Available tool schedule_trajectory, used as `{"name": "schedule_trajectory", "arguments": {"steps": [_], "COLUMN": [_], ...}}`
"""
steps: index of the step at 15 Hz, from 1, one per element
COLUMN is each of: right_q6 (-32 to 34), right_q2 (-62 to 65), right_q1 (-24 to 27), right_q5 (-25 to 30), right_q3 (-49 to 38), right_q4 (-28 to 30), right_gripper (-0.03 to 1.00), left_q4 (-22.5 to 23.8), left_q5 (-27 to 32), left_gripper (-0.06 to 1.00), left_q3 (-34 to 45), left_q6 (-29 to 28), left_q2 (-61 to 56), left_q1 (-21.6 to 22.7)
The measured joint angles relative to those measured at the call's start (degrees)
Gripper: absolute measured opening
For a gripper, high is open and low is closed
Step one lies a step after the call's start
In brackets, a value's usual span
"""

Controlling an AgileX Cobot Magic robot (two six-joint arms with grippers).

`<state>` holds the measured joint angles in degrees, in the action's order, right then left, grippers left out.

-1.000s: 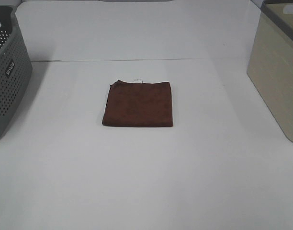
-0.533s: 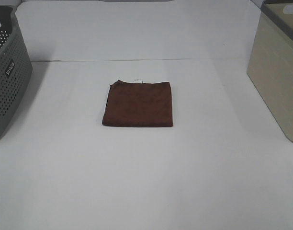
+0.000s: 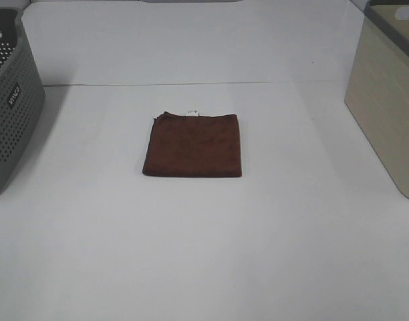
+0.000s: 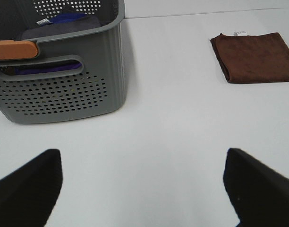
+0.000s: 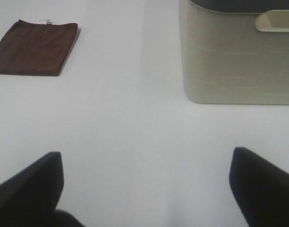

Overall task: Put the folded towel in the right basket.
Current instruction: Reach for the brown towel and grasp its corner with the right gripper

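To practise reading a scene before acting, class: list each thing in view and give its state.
brown towel: folded, lying flat, untouched.
grey basket: upright, cloths inside.
beige basket: upright, contents hidden.
left gripper: open, empty.
right gripper: open, empty.

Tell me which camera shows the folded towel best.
Exterior high: the folded towel lies whole and centred on the table. Both wrist views catch it far off, clipped at the frame edge.

A lab test bench: white table, grey basket, beige basket.
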<state>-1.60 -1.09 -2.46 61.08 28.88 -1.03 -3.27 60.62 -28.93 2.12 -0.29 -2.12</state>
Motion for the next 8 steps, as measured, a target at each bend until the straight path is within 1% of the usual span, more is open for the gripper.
{"name": "schedule_trajectory", "arguments": {"steps": [2,4,5,7,8], "right_q6": [0.0,0.0,0.0,0.0,-0.1], "right_q2": [-2.3,-12.0,-15.7,-23.8,-28.6], "right_q1": [0.0,0.0,0.0,0.0,0.0], "right_q5": [0.0,-3.6,-6.3,-10.5,-11.7], "right_q3": [0.0,1.4,2.5,6.0,8.4], "right_q4": [0.0,0.1,0.1,0.1,0.1], "right_gripper": [0.89,0.89,0.89,0.88,0.87], "left_q4": [0.0,0.0,0.0,0.0,0.0], "left_q5": [0.0,0.0,0.0,0.0,0.0], "left_gripper": [0.88,0.88,0.88,0.88,0.88], "left_q3": [0.0,0.0,0.0,0.0,0.0], "left_q6": [0.0,0.0,0.0,0.0,0.0], "left_q2": [0.0,0.0,0.0,0.0,0.0], "left_q1": [0.0,0.0,0.0,0.0,0.0]}}
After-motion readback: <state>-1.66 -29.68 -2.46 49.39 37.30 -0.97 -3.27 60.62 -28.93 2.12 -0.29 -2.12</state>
